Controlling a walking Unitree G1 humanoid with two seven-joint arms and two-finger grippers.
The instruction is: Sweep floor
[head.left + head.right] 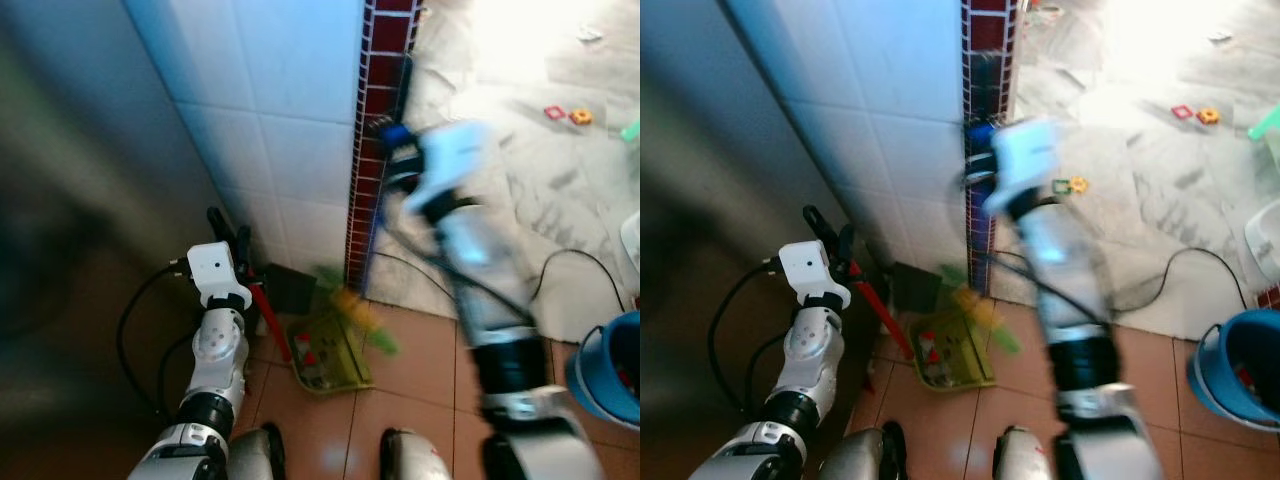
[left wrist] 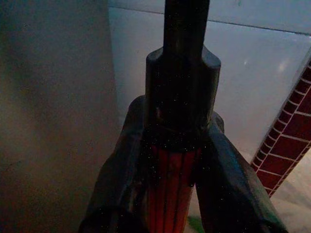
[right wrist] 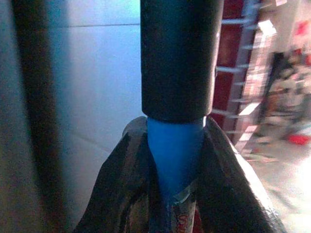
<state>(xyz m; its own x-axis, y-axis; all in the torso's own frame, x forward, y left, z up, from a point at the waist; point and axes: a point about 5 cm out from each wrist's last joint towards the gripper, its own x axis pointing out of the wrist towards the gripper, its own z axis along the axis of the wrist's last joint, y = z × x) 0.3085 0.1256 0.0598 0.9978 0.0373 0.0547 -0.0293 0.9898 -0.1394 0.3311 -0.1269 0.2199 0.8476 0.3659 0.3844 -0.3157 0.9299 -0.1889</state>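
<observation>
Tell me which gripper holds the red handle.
The left gripper, shut on the red handle leading to the dustpan; the right gripper grips a blue handle.

You see the dustpan (image 1: 325, 355) lying on the floor (image 1: 410, 385) at the foot of the tiled wall (image 1: 280, 110), just left of the wall's outer corner (image 1: 370, 150), with its handle (image 1: 268, 318) rising leftward into the left gripper (image 1: 228, 235), which is closed around it. To the right, past the corner, the right gripper (image 1: 392, 140) clasps the broom handle (image 3: 176, 145) close to the wall's edge. A bucket (image 1: 608, 370) stands at the floor's right edge, and a cable (image 1: 560, 262) lies behind it.
</observation>
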